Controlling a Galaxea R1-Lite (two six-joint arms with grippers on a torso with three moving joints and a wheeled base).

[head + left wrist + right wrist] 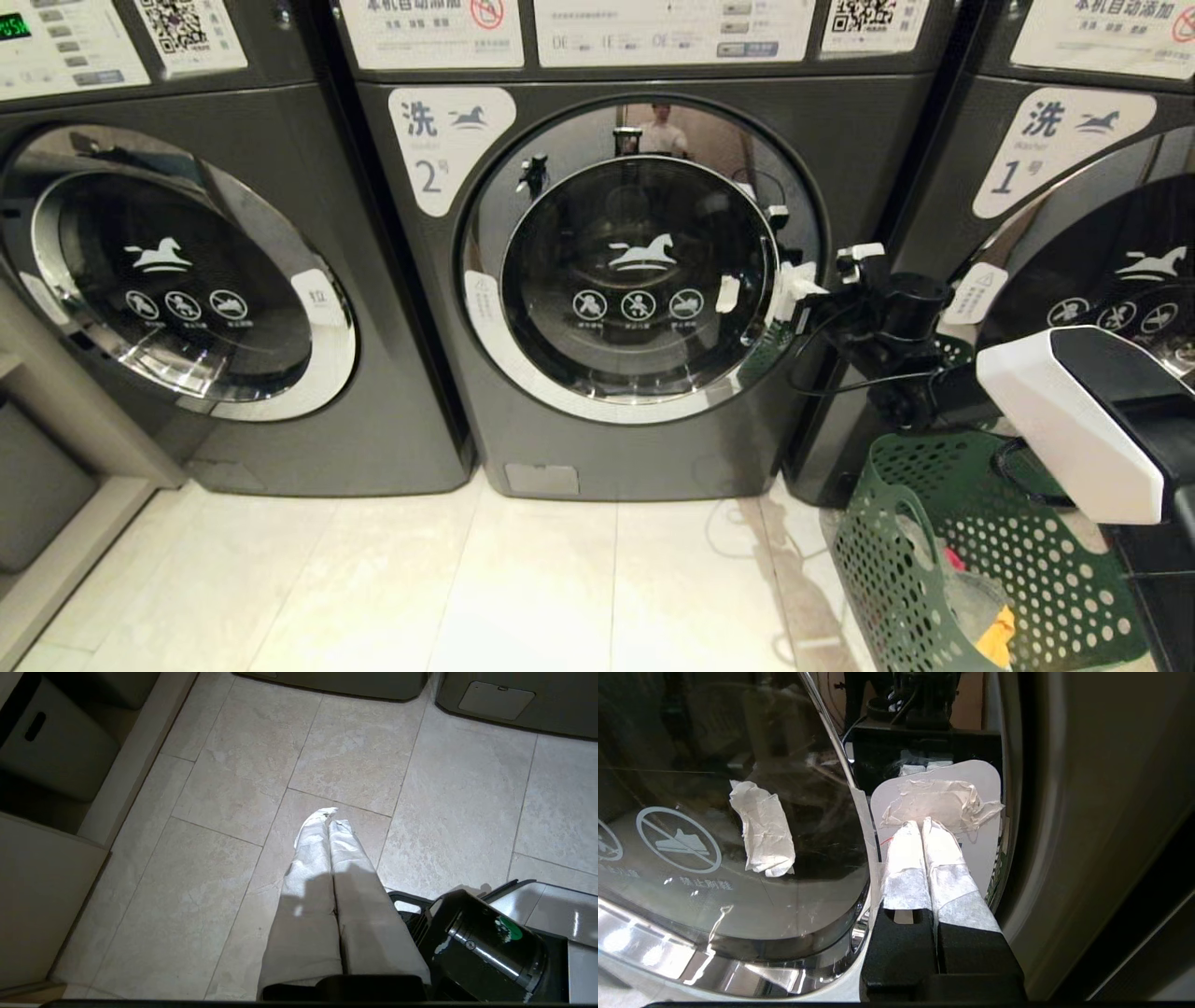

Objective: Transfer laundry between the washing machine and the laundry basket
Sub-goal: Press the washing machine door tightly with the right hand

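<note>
The washing machine (448,308) labelled 2 stands in the middle with its round glass door (639,280) closed. My right gripper (792,291) is at the door's right rim. In the right wrist view its white-wrapped fingertips (920,825) are shut together and press on a white tab (971,779) with crumpled tape, with nothing between them. The green laundry basket (896,560) stands on the floor at the lower right, with yellow and grey laundry (994,635) inside. My left gripper (329,817) hangs shut and empty over the floor tiles, outside the head view.
Like machines flank the middle one: one on the left (177,280) and one labelled 1 on the right (1074,187). A grey bin (51,746) sits in a recess at the left. Pale floor tiles (467,579) stretch before the machines.
</note>
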